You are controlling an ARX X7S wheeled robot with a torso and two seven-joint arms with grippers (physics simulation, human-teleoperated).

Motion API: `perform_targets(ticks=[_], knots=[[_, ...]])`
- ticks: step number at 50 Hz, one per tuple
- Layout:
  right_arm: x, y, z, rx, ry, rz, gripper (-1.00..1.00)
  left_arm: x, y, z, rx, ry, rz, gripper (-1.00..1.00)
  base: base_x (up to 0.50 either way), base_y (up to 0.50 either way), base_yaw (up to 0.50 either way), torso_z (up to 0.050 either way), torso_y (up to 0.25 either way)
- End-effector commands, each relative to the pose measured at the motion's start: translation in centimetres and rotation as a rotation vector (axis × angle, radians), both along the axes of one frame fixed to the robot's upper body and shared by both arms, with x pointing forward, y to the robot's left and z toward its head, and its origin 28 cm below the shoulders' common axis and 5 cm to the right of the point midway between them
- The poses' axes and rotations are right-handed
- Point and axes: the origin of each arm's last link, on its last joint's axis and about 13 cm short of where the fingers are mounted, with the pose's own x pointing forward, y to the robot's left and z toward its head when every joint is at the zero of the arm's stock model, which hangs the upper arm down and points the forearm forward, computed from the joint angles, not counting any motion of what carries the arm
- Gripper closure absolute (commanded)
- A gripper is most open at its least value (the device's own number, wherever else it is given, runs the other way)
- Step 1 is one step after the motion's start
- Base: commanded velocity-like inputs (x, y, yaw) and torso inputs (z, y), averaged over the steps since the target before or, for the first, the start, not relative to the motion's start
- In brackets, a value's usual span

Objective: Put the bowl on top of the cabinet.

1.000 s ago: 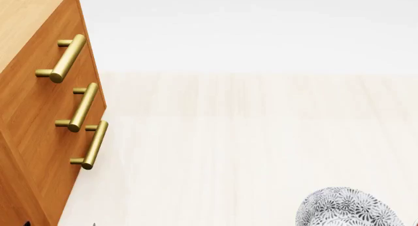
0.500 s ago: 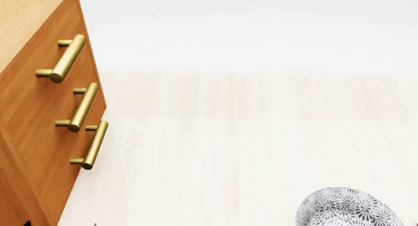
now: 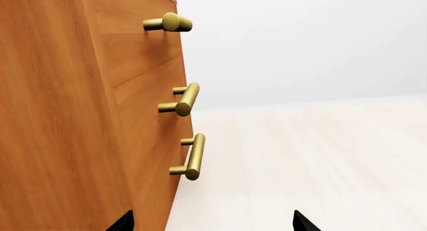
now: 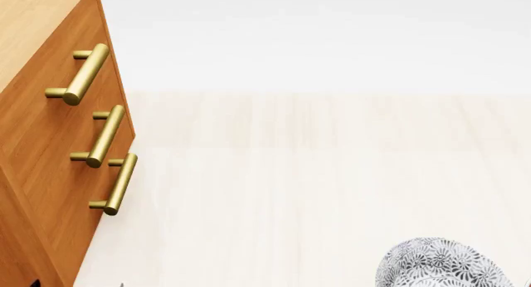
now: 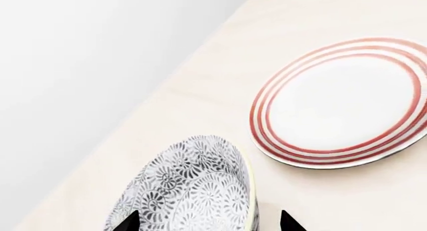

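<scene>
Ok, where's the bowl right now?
The bowl sits at the bottom right of the head view, on the pale surface far from the cabinet at left. The right wrist view shows it beside the red-ringed plate.

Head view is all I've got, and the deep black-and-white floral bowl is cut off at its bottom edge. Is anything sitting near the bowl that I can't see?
Observer: Yes. The right wrist view shows a flat white plate with red rings lying beside the floral bowl, with a gap between them.
Operator: Where's the right gripper?
Observer: The right gripper is open at the bowl, with one fingertip in front of its patterned side and the other just outside its pale rim. I cannot tell whether either touches it.
Operator: And the left one?
Observer: The left gripper is open and empty, close to the front of the orange-brown wooden cabinet.
</scene>
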Motion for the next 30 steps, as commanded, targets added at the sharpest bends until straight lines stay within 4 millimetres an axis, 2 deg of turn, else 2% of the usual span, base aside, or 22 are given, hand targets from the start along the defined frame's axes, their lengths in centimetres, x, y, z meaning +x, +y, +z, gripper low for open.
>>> perform_targets(ticks=[1,11,30], knots=[[0.6,-0.1,-0.3,0.018,0.028,-0.011,-1.0,0.0,0.0,0.0,-0.001,-0.001,-0.001,-1.0,0.0,0.0,0.0,0.0,0.0],[1.1,-0.3,-0.6,0.031,0.063,-0.033,-1.0,0.1,0.0,-0.1,-0.004,0.002,-0.002,-1.0,0.0,0.0,0.0,0.0,0.0],[3.3,-0.5,-1.5,0.053,0.161,-0.002,-1.0,0.2,0.0,-0.2,0.0,0.003,-0.001,-1.0,0.0,0.0,0.0,0.0,0.0]])
